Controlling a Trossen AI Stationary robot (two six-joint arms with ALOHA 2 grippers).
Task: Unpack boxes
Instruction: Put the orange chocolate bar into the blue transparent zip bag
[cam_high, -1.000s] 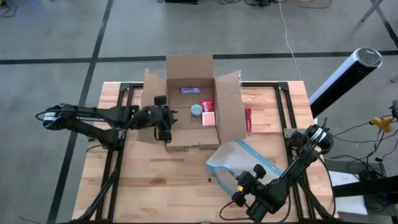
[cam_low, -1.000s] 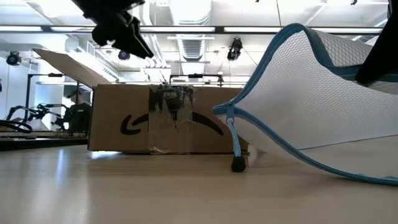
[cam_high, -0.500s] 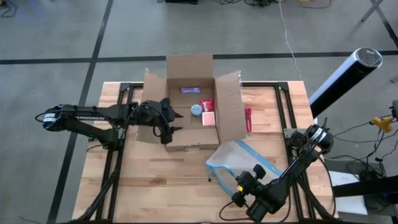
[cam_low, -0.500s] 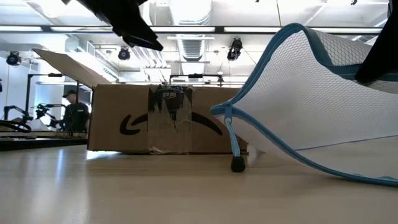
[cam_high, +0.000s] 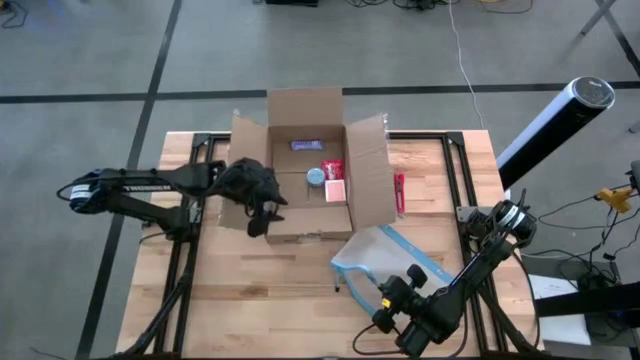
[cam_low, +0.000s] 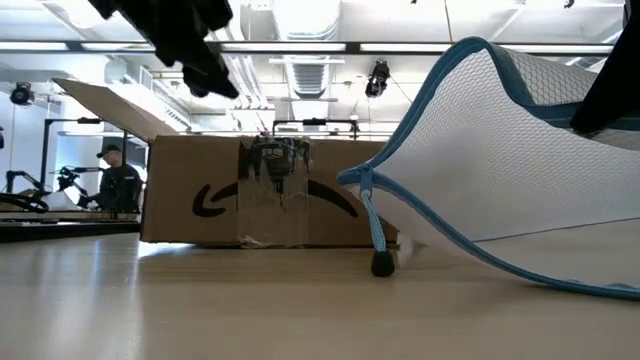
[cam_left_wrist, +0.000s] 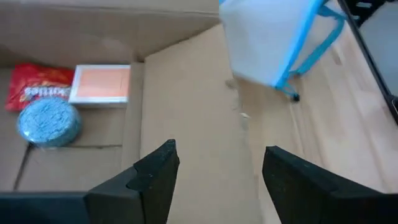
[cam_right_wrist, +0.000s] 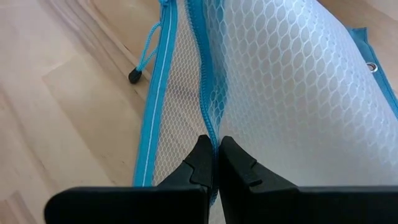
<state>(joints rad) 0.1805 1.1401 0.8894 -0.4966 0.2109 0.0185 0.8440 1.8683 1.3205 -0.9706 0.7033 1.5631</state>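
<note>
A: Box (cam_high: 308, 165)?
B: Brown cardboard, flaps spread, sits at the far middle of the tabletop (cam_high: 260, 300). Low view shows its near wall with a black curved mark and a clear tape strip (cam_low: 272, 195) down the middle.

A: Inside it?
B: A red snack packet (cam_left_wrist: 34, 86), a small orange-faced card or box (cam_left_wrist: 101, 84) just beside it, and a round blue item (cam_left_wrist: 50, 122) next to those. A dark purple packet (cam_high: 306, 145) lies toward the far wall.

A: Left gripper?
B: Left gripper (cam_high: 262, 212) hangs over the box's left flap and near-left corner, above the cardboard, not touching anything. From the left wrist view its fingers (cam_left_wrist: 155, 177) are spread wide with only bare cardboard between them, nothing held.

A: Right gripper?
B: Right gripper (cam_right_wrist: 214, 155) is at the near right of the tabletop, pinched closed on the blue zipper edge of a mesh pouch (cam_high: 385, 262). Pouch is white mesh with blue trim, lifted on that side; in the low view it rises in a big arch right of the box. Its blue pull cord (cam_right_wrist: 148, 56) hangs down to the wood.

A: Anything else?
B: A small red tool (cam_high: 399, 190) lies on the tabletop just beside the box's right flap. A person (cam_low: 115, 180) in a cap shows in the room behind the box's left side, low view.
</note>
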